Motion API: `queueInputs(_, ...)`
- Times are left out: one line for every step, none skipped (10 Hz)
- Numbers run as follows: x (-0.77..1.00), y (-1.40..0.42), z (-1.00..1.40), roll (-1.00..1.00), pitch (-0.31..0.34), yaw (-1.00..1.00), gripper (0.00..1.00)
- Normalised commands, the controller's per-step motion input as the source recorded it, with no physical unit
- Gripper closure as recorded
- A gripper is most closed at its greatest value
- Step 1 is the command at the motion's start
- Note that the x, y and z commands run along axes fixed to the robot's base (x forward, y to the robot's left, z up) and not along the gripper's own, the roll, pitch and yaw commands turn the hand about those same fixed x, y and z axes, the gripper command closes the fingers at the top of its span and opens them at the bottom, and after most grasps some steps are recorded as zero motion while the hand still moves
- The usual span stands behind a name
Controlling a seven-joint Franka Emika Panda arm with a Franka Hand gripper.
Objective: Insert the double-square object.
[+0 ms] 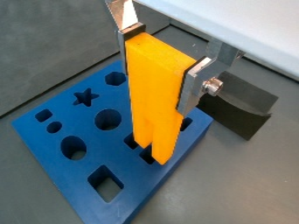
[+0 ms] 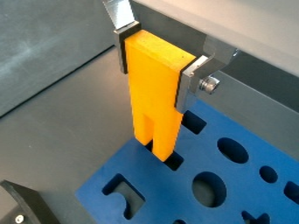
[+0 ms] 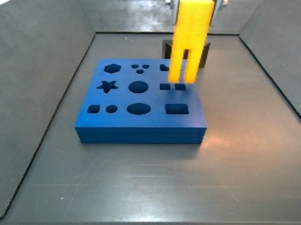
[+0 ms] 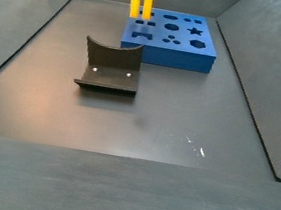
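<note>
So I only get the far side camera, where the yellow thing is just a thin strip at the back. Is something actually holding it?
Observer: Yes. The gripper has its silver fingers clamped on the upper block of the double-square object.
Operator: Has it reached the blue slab?
Observer: In a wrist view the prong tips are right at a pair of square holes in the blue block; both tips are still above the block, not inside.
Operator: Are there other holes?
Observer: Several: a side view shows a star hole, round ones and a square one on the block's top.
Operator: And that dark curved piece?
Observer: The dark grey holder sits apart from the block, untouched.
</note>
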Motion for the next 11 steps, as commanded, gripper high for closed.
queueInputs(-0.17, 0.0, -0.2, -0.01, -0.114, 0.0, 1.0)
queueInputs(0.0, -0.06, -0.05, -0.05, -0.086, 0.0, 1.0)
queueInputs(-0.03, -0.04, -0.03, -0.06, -0.083, 0.0, 1.0)
queueInputs(-0.1, -0.05, 0.0, -0.04, -0.091, 0.0, 1.0)
queueInputs(-0.17, -0.02, 0.0, -0.04, -0.103, 0.0, 1.0)
queueInputs(-0.26, 0.0, -0.01, -0.01, -0.106, 0.0, 1.0)
queueInputs(-0.22, 0.0, -0.04, -0.03, -0.113, 0.0, 1.0)
queueInputs(0.0, 0.0, -0.05, -0.06, -0.093, 0.01, 1.0)
queueInputs(0.03, -0.02, -0.14, -0.07, -0.064, 0.05, 1.0)
queueInputs(0.16, -0.02, -0.24, -0.04, -0.05, 0.09, 1.0)
queueInputs(0.03, 0.0, -0.27, -0.02, -0.05, 0.05, 1.0)
